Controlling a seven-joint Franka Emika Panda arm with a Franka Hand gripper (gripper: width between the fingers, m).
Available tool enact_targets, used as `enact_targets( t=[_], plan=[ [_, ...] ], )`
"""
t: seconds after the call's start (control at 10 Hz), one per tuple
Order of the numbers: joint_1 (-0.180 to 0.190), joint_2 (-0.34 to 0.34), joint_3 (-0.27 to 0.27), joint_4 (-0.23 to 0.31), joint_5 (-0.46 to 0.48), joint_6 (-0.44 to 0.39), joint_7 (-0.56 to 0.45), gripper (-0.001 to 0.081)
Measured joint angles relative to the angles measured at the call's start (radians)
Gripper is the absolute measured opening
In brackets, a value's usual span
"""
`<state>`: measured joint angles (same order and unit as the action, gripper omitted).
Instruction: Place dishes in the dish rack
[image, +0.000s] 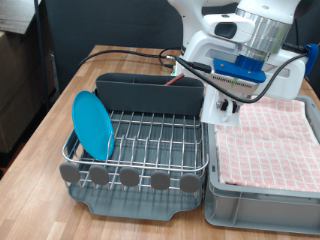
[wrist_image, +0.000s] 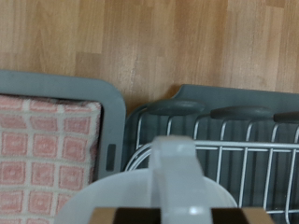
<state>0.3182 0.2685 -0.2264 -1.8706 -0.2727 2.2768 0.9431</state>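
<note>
Your gripper hangs above the seam where the dish rack meets the grey bin, toward the far side of the wooden worktop. From the exterior view you cannot make out its fingertips clearly, since the blue block and cables on the hand crowd that spot. The wrist view settles more: a white mug fills the lower middle of that picture, its handle standing up along the line of the fingers, so you can take it that the fingers are closed on the mug, though the pads themselves barely show at the picture's edge.

You have the light-blue plate already standing on edge in the wire rack, leaning at the end of the rack nearest the worktop's edge on the exterior view's left. The rack's tall dark grey back compartment sits along its far side, and its round grey feet line the near side above the dark tray.

Just beside the rack, on the exterior view's right, the grey bin holds a red-checked cloth that covers its top. In the wrist view you see that same cloth and bin rim on one side of the mug and the rack's white wires on the other, with bare wood beyond both.
</note>
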Motion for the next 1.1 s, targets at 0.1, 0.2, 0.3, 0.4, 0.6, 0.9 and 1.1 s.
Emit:
enact_targets(
  t=[0.1, 0.2, 0.3, 0.4, 0.6, 0.9, 1.1],
  plan=[
    [-0.008, 0.018, -0.001, 0.027, 0.009, -0.007, -0.017, 0.0072],
    [-0.018, 0.037, -0.001, 0.053, 0.02, -0.012, -0.035, 0.0072],
    [-0.027, 0.056, 0.0, 0.078, 0.035, -0.019, -0.056, 0.0072],
    [-0.036, 0.078, 0.0, 0.105, 0.05, -0.026, -0.077, 0.0072],
    [-0.051, 0.122, 0.002, 0.154, 0.085, -0.042, -0.112, 0.0072],
    [-0.07, 0.179, 0.013, 0.209, 0.143, -0.058, -0.176, 0.0072],
    [-0.079, 0.21, 0.02, 0.235, 0.169, -0.063, -0.196, 0.0072]
  ],
)
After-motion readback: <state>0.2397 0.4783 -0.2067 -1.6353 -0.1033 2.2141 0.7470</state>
